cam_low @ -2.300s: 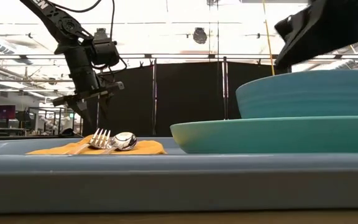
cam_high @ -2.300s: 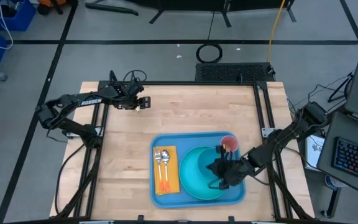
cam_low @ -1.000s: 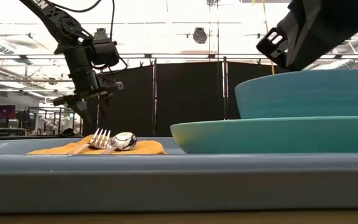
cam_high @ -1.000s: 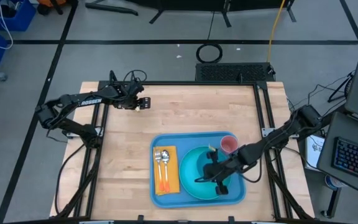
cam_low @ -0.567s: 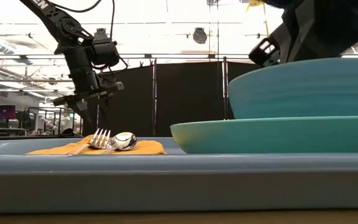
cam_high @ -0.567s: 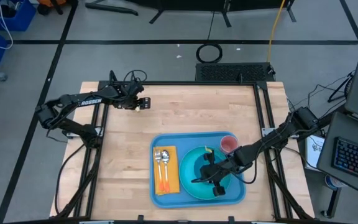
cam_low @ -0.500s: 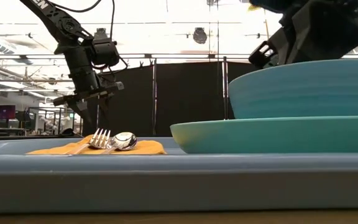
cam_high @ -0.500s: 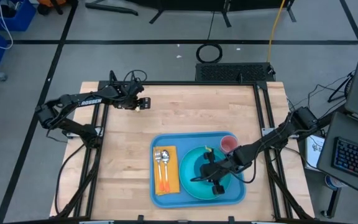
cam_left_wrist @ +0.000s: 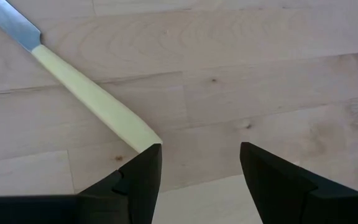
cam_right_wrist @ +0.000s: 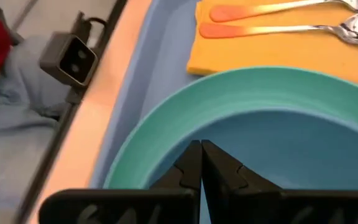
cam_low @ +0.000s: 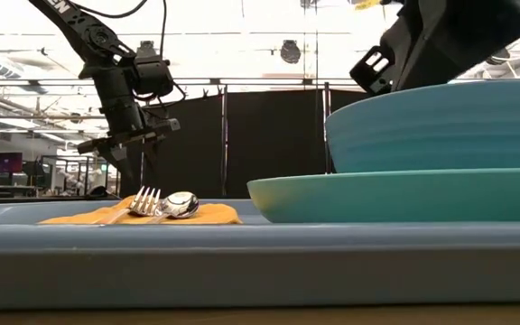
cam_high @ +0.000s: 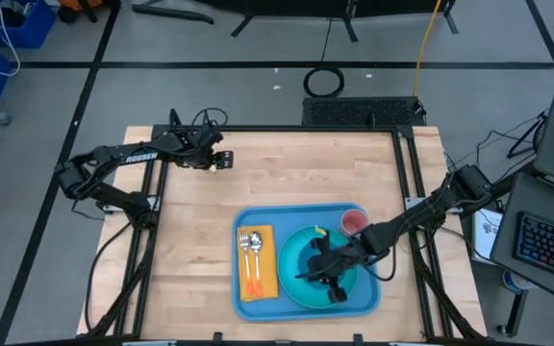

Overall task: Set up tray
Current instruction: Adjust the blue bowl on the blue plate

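The blue tray (cam_high: 248,216) lies at the table's near middle. On it are a yellow-orange napkin (cam_high: 263,281) with a fork and a spoon (cam_high: 250,244), a teal plate (cam_low: 395,194) and a pink cup (cam_high: 354,223). A teal bowl (cam_low: 441,126) sits upright on the plate. My right gripper (cam_right_wrist: 201,149) is shut and slants down into the bowl. My left gripper (cam_left_wrist: 201,149) is open at the table's far left. It hovers above the handle end of a knife (cam_left_wrist: 92,99), which lies flat on the wood. My right gripper has its shut fingertips (cam_right_wrist: 194,163) against the bowl's inner wall (cam_right_wrist: 229,146), on the side toward the napkin. The fingers slant down from the table's right. The bowl stays upright with its base on the plate.
The knife has a pale yellow handle and a steel blade (cam_left_wrist: 14,25). Bare wood spreads between it and the tray. The cup stands in the tray's far right corner, close behind my right arm (cam_high: 402,223). Black frame rails run along the table's edges.
My right gripper has gone toward the table's near edge over the plate, staying shut. The bowl has slid left across the plate, still upright.
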Controlling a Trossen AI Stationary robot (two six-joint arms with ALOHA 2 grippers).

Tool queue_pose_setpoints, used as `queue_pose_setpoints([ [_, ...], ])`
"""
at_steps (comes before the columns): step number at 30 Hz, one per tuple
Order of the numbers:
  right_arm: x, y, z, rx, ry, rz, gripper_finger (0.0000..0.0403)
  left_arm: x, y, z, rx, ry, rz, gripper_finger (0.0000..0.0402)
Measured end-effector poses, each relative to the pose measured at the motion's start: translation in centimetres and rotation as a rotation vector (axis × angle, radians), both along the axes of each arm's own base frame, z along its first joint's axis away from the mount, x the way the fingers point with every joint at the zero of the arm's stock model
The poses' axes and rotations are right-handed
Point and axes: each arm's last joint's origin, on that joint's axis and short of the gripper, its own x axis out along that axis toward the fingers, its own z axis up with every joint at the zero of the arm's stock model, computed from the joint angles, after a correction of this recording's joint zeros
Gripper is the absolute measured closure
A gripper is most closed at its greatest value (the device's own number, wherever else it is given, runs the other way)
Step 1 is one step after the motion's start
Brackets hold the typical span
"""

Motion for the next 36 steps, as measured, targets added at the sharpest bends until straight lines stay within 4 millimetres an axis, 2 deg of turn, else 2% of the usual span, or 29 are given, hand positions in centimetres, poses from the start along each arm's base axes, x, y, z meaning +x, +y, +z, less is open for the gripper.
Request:
queue_pose_setpoints([
  [23,0.58,0.26,0.70,0.021,-0.102,0.072,0.0403,0.07,-0.09,0.00,0.011,0.010,-0.018,0.0179],
  [30,0.29,0.22,0.69,-0.009,-0.086,0.015,0.0403,0.12,-0.16,0.01,0.016,0.014,-0.034,0.0179],
  [36,-0.25,-0.27,-0.03,-0.040,0.014,-0.065,0.0403,0.12,-0.15,0.00,0.018,0.016,-0.034,0.0179],
])
